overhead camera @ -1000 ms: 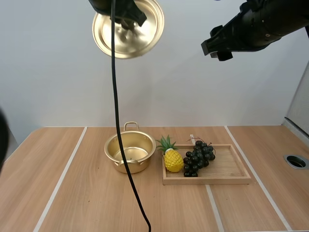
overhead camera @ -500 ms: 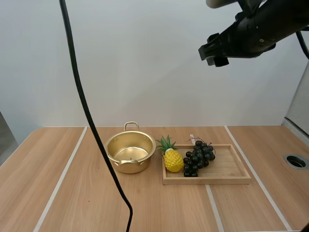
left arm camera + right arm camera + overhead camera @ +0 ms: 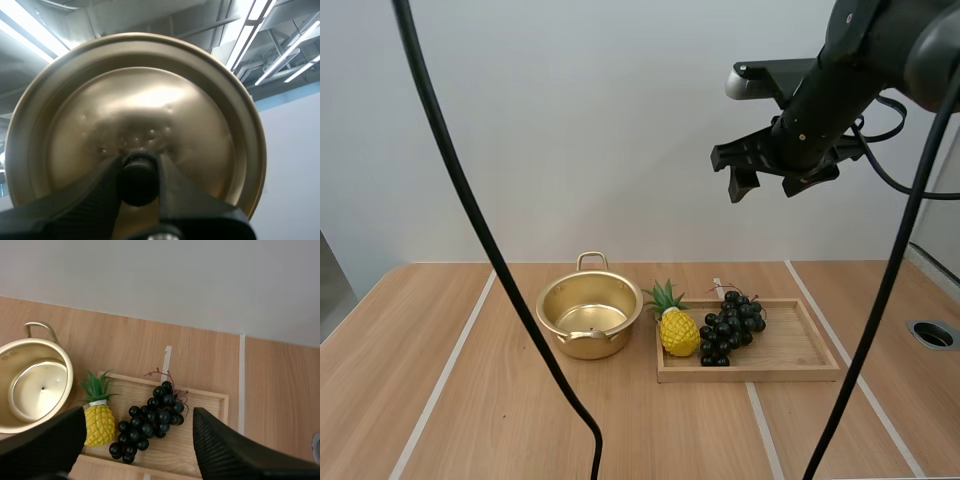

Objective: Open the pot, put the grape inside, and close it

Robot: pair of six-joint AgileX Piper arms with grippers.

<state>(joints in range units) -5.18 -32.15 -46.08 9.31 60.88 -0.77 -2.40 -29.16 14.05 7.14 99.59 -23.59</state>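
In the high view my right tool (image 3: 765, 182) has swung down to face the wooden tray (image 3: 800, 368) since a second ago. With the pot (image 3: 590, 315) standing open on the desk to the tray's left, I judge the pick comes next. In the left wrist view my left tool (image 3: 139, 166) pinches the knob of the gold lid (image 3: 150, 100); in the right wrist view the right tool (image 3: 139, 415) is spread wide over the dark, glossy grapes (image 3: 150, 422), which lie in the tray's left half beside a toy pineapple (image 3: 99, 424).

I see a wooden table (image 3: 670, 430) with pale lengthwise lines (image 3: 448, 372), a round grommet (image 3: 932, 334) near its right edge, and a plain light wall (image 3: 570, 150) behind.
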